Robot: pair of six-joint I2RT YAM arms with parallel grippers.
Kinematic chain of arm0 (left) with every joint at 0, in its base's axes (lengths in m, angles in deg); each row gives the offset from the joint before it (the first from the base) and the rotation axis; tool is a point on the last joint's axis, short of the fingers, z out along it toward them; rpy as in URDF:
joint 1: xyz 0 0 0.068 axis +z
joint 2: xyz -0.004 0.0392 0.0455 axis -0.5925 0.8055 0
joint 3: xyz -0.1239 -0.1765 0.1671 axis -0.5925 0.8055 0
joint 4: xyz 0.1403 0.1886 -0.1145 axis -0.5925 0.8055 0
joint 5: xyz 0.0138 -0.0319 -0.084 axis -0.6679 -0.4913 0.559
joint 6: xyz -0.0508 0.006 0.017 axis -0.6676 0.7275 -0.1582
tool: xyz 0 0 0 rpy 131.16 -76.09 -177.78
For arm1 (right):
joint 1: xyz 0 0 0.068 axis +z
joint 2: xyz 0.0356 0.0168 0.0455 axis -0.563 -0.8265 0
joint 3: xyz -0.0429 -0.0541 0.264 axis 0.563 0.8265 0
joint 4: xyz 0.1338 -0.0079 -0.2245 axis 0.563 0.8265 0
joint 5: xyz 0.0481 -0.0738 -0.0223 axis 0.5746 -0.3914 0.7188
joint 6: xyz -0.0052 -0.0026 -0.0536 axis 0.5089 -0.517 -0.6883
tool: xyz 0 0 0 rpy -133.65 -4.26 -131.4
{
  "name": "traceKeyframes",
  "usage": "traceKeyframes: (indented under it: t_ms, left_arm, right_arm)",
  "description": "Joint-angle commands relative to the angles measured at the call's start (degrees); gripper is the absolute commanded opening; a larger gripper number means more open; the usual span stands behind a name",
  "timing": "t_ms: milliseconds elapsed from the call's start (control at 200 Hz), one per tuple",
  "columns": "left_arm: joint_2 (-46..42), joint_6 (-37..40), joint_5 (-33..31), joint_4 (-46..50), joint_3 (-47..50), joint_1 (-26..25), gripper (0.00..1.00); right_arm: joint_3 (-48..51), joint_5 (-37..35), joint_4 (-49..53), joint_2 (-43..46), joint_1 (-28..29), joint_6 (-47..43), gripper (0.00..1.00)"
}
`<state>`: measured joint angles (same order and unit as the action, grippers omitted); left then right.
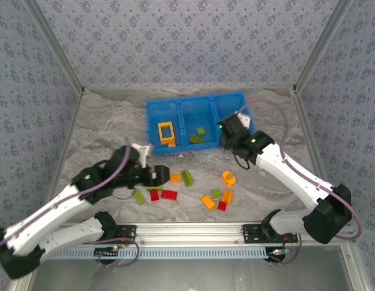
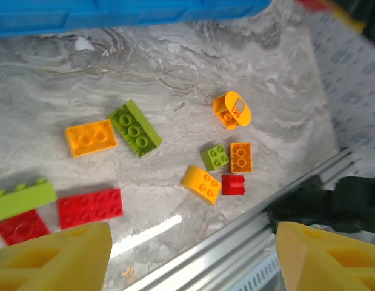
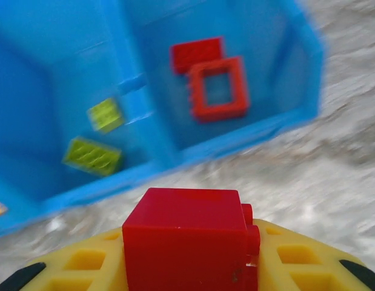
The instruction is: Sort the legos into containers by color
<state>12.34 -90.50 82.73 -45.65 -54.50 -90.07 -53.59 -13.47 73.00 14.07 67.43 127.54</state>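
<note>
Right gripper point(image 3: 187, 262) clamped on red brick point(image 3: 186, 233). Bin point(image 3: 254, 130) just ahead, its red-filled compartment point(image 3: 266, 42) facing brick. Left gripper point(image 2: 193, 260) spread wide, empty, over loose legos point(image 2: 136, 128).

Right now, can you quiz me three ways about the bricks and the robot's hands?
1. Where is the red frame? A: on the table. B: in the blue bin, beside a flat red brick. C: stacked on a green brick.
2. What colour is the brick in the right hand? A: green. B: orange. C: red.
3. The left hand is: A: open and empty. B: squeezing a green brick. C: inside the bin.
Answers: B, it lies in the bin's end compartment; C, red shows between the yellow fingers; A, its fingers stand wide apart.
</note>
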Motion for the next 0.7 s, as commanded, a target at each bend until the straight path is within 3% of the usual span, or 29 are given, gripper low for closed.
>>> traceKeyframes:
  t_ms: [0,120,260,475,695]
  left_arm:
    - [8.8,0.5,-11.4,-8.7,-6.4,-5.8,0.72]
    - [16.1,-0.8,-14.5,-13.7,-9.7,-9.2,0.71]
    - [21.3,-0.6,-15.7,-15.0,-13.7,-11.3,0.71]
    - [22.1,-0.5,-16.0,-15.2,-14.8,-12.2,0.71]
    - [20.0,-0.7,-16.5,-16.9,-12.9,-12.5,0.71]
  right_arm:
    - [-1.9,4.2,0.6,-5.0,-6.7,-12.4,0.32]
    - [-8.5,2.2,0.8,-14.1,-11.6,-14.5,0.32]
    - [-15.3,-1.3,0.6,-25.4,-13.0,-16.6,0.31]
    - [-24.2,-7.2,4.3,-37.5,-13.2,-16.3,0.3]
    - [-25.4,-12.9,6.1,-41.2,-13.2,-13.8,0.35]
